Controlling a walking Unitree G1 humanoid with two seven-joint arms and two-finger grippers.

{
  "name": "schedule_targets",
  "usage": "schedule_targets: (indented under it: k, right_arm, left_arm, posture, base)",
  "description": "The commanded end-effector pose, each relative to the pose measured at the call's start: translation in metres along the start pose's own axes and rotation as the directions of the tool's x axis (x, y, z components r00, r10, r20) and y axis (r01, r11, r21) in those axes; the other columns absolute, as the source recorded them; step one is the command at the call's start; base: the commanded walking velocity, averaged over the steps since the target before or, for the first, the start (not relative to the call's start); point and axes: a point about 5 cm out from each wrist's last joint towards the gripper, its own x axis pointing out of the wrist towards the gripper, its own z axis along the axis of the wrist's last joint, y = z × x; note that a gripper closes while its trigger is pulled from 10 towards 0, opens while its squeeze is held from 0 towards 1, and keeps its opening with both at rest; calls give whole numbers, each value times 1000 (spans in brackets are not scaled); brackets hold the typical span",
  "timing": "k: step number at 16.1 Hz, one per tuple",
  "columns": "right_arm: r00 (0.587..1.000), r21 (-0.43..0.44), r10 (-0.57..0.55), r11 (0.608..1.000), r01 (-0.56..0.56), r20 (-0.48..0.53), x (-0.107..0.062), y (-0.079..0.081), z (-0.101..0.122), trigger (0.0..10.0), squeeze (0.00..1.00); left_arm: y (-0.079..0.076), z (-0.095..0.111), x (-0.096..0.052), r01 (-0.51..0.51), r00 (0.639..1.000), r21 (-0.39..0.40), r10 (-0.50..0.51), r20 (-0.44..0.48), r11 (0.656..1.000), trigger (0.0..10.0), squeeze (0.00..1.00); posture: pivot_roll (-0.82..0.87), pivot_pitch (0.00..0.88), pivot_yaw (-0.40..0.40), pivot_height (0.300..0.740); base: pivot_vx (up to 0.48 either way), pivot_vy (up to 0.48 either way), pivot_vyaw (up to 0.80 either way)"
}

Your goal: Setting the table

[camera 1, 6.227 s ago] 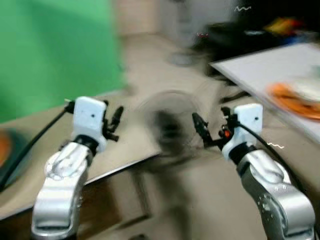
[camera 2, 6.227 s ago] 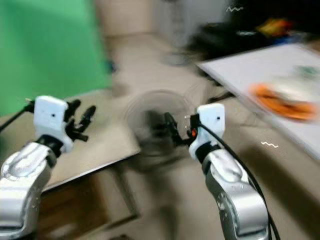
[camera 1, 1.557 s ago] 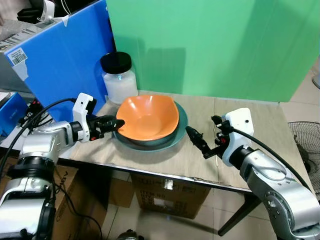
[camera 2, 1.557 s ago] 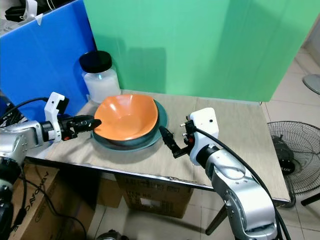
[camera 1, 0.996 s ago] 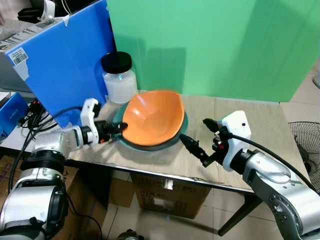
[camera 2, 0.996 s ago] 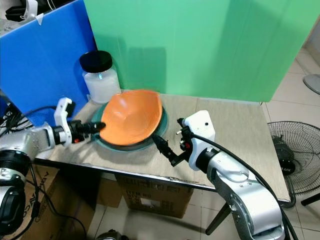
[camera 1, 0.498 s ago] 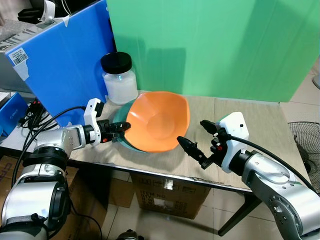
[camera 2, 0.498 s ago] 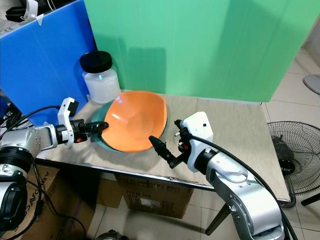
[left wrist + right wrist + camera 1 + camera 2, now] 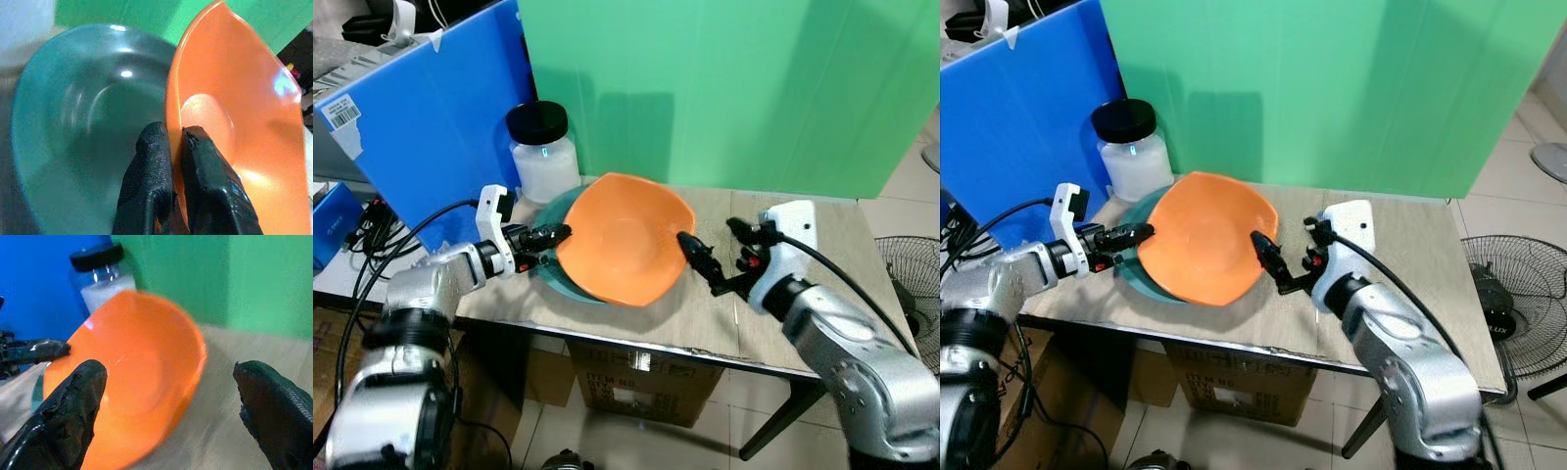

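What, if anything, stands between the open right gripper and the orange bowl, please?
Nothing visible: the right gripper faces the orange bowl, which the left gripper tilts off the teal bowl.

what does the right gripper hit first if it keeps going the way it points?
Most likely the orange bowl: the open right gripper points straight at its tilted rim, which the left gripper holds pinched above the teal bowl. The gap between them is hard to judge.
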Motion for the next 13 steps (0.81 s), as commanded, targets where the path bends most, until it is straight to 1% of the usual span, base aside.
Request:
schedule_targets:
  k: [1, 2, 4, 7, 13]
  right_arm:
    - [999, 69, -18, 997, 21, -48, 8, -3, -5, 10000, 0]
    - [998, 110, -26, 993, 33, -64, 14, -4, -9, 10000, 0]
    - [995, 151, -32, 987, 46, -93, 23, -6, -15, 10000, 0]
    - [991, 194, -66, 977, 89, -120, 35, -11, -17, 10000, 0]
    - [991, 194, -66, 977, 89, -120, 35, -11, -17, 10000, 0]
  left_arm:
    - [-5, 4, 1, -5, 999, 48, 3, 45, 999, 0, 0]
    - [-9, 5, 1, 9, 997, 76, -15, 80, 997, 0, 0]
    - [-16, 7, 1, 30, 991, 96, -42, 124, 995, 0, 0]
    - [-22, 5, -2, 44, 987, 115, -61, 148, 992, 0, 0]
    - [-22, 5, -2, 44, 987, 115, -61, 148, 992, 0, 0]
  posture:
    - [51, 0, 51, 740]
    - [54, 0, 48, 740]
    - [61, 0, 39, 740]
    - [74, 0, 27, 740]
    - [74, 0, 27, 740]
  base:
    - [0, 0, 0]
    - [0, 0, 0]
    - [0, 0, 0]
    - [0, 0, 0]
    - [0, 0, 0]
